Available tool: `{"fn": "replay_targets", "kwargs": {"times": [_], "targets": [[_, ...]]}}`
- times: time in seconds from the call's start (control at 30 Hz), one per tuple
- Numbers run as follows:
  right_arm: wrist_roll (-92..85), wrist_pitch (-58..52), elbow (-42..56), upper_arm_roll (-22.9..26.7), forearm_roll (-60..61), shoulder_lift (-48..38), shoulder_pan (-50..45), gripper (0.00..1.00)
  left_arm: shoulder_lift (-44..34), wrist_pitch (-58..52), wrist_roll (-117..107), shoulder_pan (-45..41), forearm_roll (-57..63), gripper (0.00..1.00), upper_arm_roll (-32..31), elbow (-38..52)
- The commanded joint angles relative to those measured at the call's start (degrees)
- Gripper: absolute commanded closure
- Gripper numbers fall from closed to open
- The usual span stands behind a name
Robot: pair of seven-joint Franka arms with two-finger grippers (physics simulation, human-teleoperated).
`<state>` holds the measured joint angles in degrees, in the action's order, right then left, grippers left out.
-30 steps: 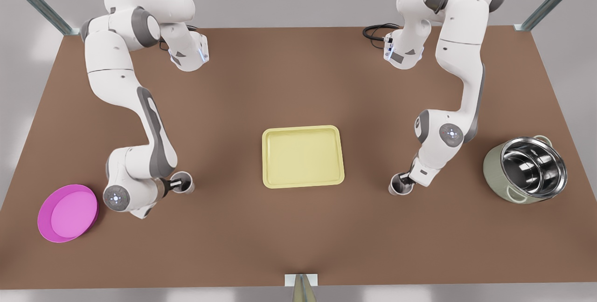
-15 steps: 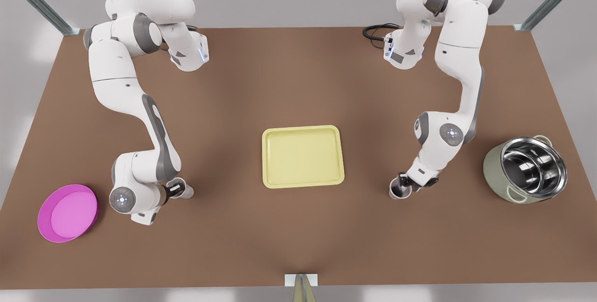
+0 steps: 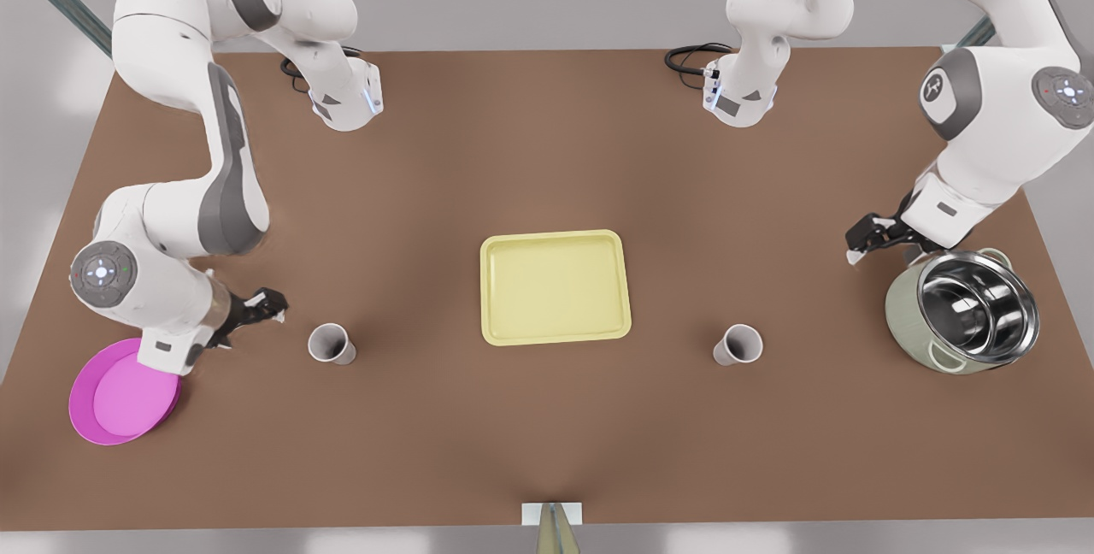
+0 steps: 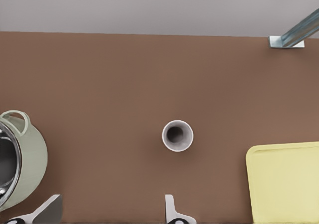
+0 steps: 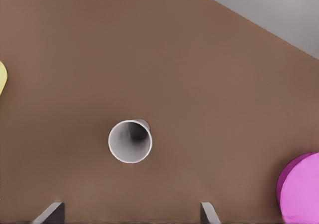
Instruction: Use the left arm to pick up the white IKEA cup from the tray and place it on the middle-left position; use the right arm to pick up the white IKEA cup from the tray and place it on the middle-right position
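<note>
Both cups are off the tray, upright on the surface either side of it. The left tool hangs released, outboard of the pot-side cup. The right tool is spread wide too, just outboard of the plate-side cup.

Brown table carrying a tray, two cups, a plate and a pot

The pale yellow tray lies flat at the table's middle, nothing on it. A white cup stands upright on the bare top well to the front view's left of the tray, and a second white cup stands upright well to its right. A round magenta plate lies near the table's left edge in the front view, and a steel pot with a pale green outside sits upright near the right edge
</note>
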<state>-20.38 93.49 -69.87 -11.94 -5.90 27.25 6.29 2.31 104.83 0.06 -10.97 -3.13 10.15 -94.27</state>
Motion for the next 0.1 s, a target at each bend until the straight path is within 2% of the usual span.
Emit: {"fn": "replay_targets", "kwargs": {"times": [0.0, 0.07], "targets": [[34.6, -6.4, 0.0, -0.2, 1.7, -1.8, 2.6, 0.0, 0.2, -5.3, -1.4, -3.0, 0.9, 0.0, -0.1, 0.6], [44.5, -6.0, -0.2, -0.5, 3.0, -1.7, 2.5, 0.0, 0.2, -5.3, -1.4, -3.0, 0.6, 0.0, -0.2, 0.6]]}}
